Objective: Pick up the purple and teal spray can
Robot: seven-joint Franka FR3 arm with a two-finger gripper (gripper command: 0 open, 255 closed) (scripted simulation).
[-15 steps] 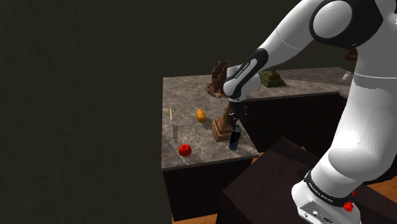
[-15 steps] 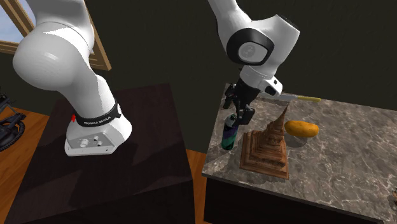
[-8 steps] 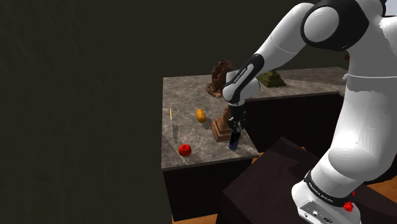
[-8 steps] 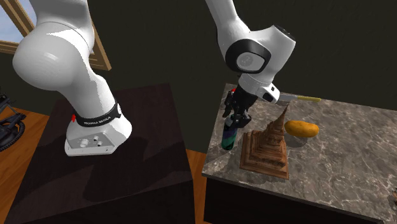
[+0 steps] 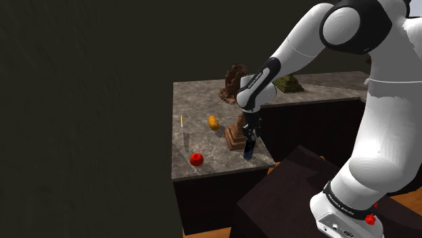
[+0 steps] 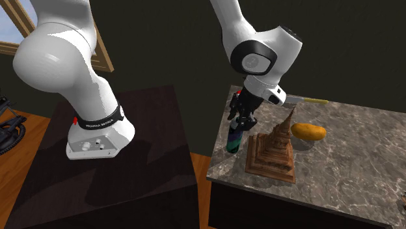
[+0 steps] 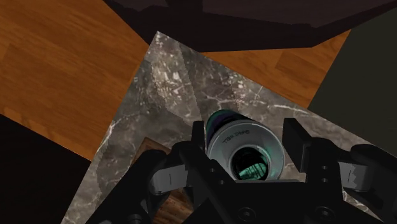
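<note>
Spray can, rim lettering unreadable

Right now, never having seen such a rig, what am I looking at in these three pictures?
A white robot arm stands on a dark box beside a marbled counter. Two pictures come from room cameras; the third looks along the arm's black tool. On the counter are a purple and teal spray can, a brown tiered tower model, an orange fruit and a red ball-like thing. The tool sits around the can's top; whether it grips cannot be told.
</note>
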